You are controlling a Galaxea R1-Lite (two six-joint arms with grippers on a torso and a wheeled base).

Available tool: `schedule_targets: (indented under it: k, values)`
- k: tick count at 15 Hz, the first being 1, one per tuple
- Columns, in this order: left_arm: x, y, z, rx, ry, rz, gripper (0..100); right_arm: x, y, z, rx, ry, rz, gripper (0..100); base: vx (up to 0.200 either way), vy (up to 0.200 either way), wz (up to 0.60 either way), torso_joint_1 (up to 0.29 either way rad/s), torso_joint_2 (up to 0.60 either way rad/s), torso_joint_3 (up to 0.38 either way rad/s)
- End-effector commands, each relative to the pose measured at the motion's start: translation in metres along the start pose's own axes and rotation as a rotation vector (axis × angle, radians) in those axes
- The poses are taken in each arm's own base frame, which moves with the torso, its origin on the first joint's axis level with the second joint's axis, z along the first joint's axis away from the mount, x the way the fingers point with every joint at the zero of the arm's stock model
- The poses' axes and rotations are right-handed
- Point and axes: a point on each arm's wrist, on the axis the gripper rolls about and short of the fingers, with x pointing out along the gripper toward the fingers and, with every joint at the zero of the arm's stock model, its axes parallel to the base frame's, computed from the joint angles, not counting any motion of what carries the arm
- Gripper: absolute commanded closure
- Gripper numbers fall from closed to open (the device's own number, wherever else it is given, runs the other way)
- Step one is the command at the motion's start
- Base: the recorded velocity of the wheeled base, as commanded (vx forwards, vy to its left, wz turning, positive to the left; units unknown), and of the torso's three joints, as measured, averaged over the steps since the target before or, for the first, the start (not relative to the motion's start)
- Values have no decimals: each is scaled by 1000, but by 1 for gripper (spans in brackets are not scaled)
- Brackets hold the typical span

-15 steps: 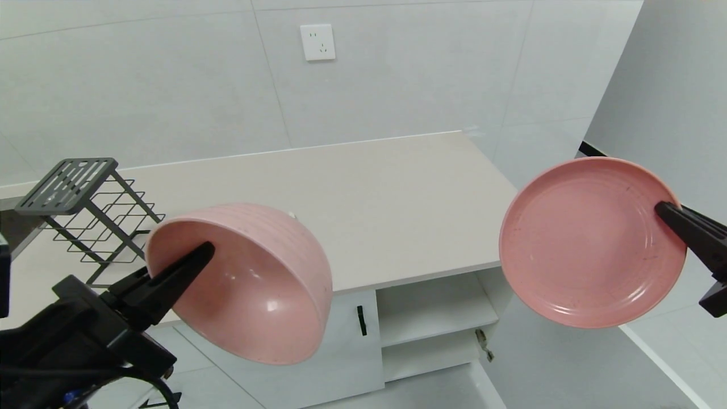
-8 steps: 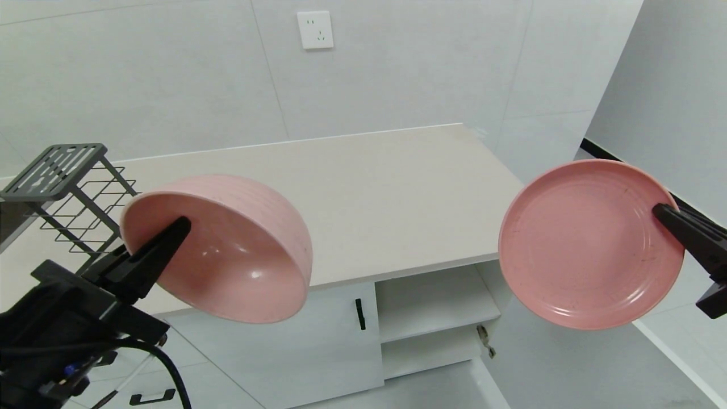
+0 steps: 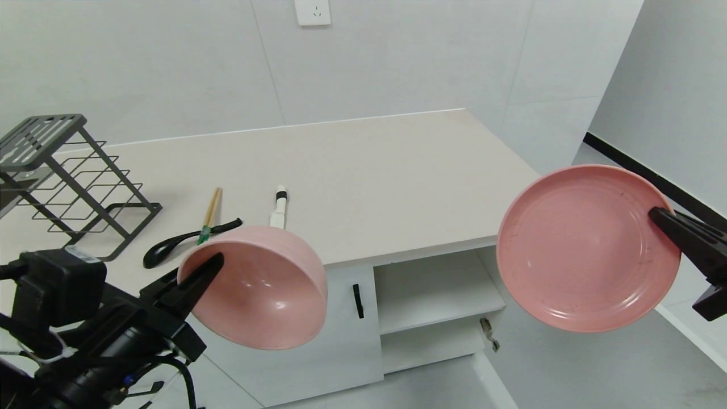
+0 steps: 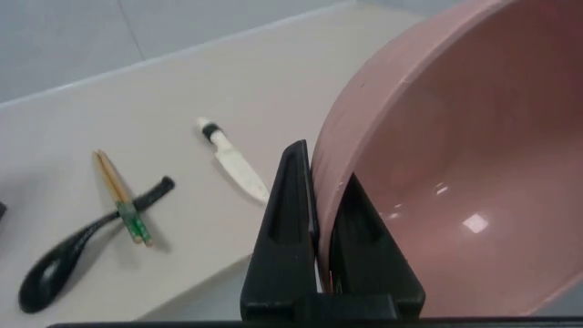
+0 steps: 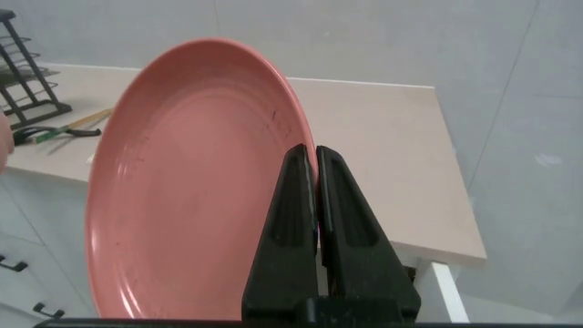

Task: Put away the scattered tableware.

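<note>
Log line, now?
left pincer shut on pink plastic bowl | right pincer shut on pink round plate | counter: black spoon, wooden chopsticks, white knife

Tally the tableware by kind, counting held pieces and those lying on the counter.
pink bowl: 1
pink plate: 1
black spoon: 1
white knife: 1
chopsticks: 1 pair
Total: 5, counting the pair as one

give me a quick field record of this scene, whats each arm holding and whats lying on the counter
left end effector: shut on pink bowl rim, bowl tipped on its side in the air
right end effector: shut on pink plate rim, plate nearly upright
counter: black spoon, chopsticks crossing its handle, white knife, black rack
under counter: open cabinet shelf
</note>
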Motion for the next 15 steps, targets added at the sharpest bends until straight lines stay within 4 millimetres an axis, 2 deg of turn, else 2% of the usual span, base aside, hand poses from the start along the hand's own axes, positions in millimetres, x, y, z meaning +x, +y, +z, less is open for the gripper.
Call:
schedule_targets:
  k: [1,9,10,15]
  values:
    - [1,-1,-4,2,23,-4,100,0,0,0,0,-3,1,100,0,0,0,-129,261,129]
    - [-2,-2,-3,34,20,-19,100,0,0,-1,2,3,1,100,0,0,0,-144,281,137]
    - [7,-3,-4,70,22,-18,100,0,0,-1,1,6,1,100,0,0,0,-100,183,80]
    - [8,-3,-5,65,20,-21,100,0,0,-1,-2,6,1,100,0,0,0,-98,196,101]
